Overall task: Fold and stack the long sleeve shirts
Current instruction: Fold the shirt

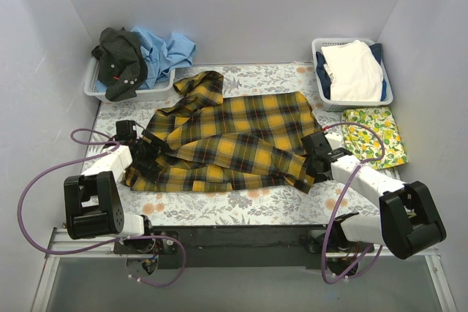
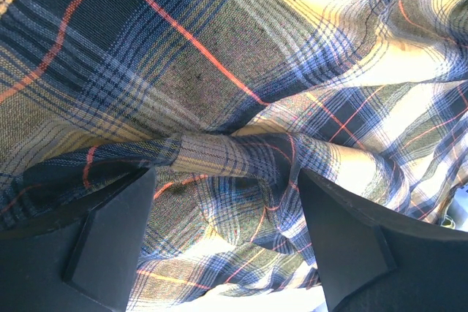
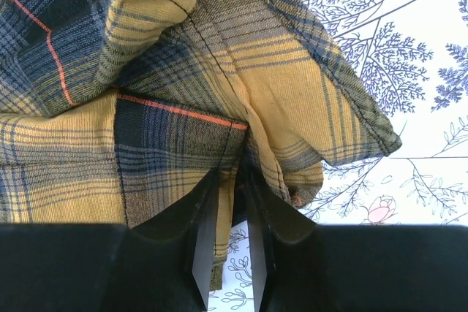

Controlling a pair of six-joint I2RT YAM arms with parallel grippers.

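The yellow-and-black plaid shirt [image 1: 234, 137] lies spread and rumpled across the middle of the table. My left gripper [image 1: 148, 153] is at the shirt's left edge. In the left wrist view it [image 2: 227, 239] is open, its fingers [image 2: 110, 242] wide apart with a raised fold of plaid cloth [image 2: 219, 158] between them. My right gripper [image 1: 316, 160] is at the shirt's right front corner. In the right wrist view it [image 3: 232, 191] is shut on a pinched fold of the plaid hem [image 3: 241, 100]. A dark shirt [image 1: 121, 60] and a light blue shirt [image 1: 168, 49] lie heaped in the left basket.
A grey basket [image 1: 95, 91] stands at the back left. Another basket [image 1: 320, 50] at the back right holds folded white and navy cloth. A lemon-print cloth [image 1: 376, 135] lies in front of it. The fern-and-flower table cover [image 1: 219, 206] shows along the front.
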